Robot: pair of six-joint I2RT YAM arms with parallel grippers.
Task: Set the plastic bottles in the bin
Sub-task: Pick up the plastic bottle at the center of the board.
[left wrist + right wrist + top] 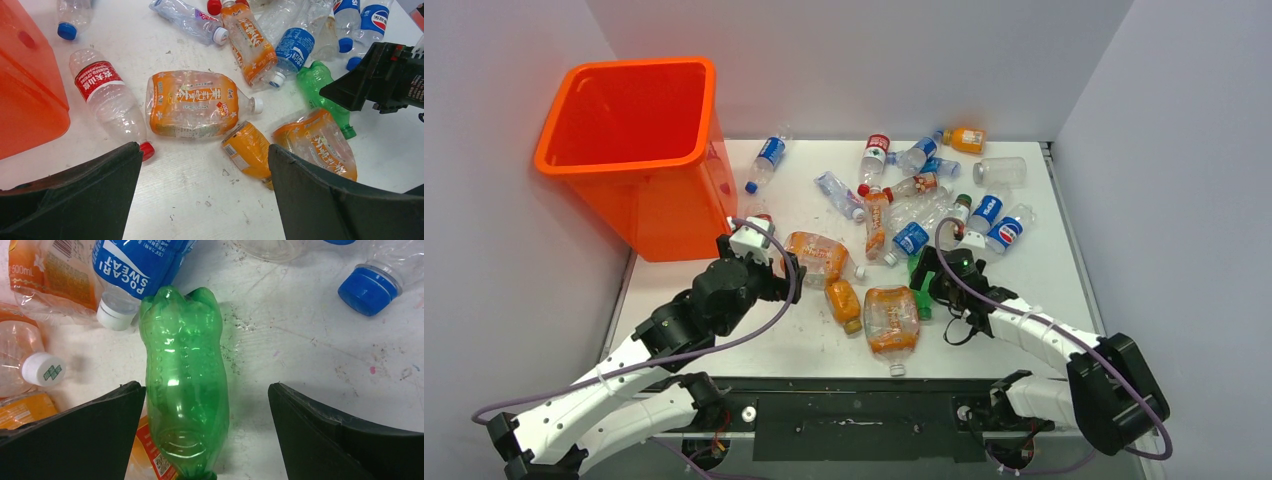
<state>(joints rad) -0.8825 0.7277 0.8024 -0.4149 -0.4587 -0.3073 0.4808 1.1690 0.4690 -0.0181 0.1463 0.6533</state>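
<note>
**GREEN BOTTLE: NEXT FOR PICKUP**

Green bottle (185, 370): flat on table (1024, 290) among plastic bottles (911, 238), well apart from bin (619, 163).
Handling, judged: empty, thin-walled, light, crushable, slick; best taken across the waist.
Right gripper (204, 388): spread wide astride it, not touching.
Left gripper (205, 150): likewise wide, empty, above orange-labelled bottle (192, 104).
Bin: no bottle seen inside.

Bare tabletop (809, 345) runs along the near edge, before both arms, and there is a thin strip at the right edge. The middle is crowded, with bottles (904, 200) touching or overlapping. Between the wide-spread fingers of the left claw (204, 150) the tabletop is bare, and a crushed orange-label bottle (190, 102) lies just ahead. The green bottle (185, 385) lies between the spread fingers of the right claw (205, 390), with room on its right flank. The bin (664, 205) blocks the far left corner.
</note>
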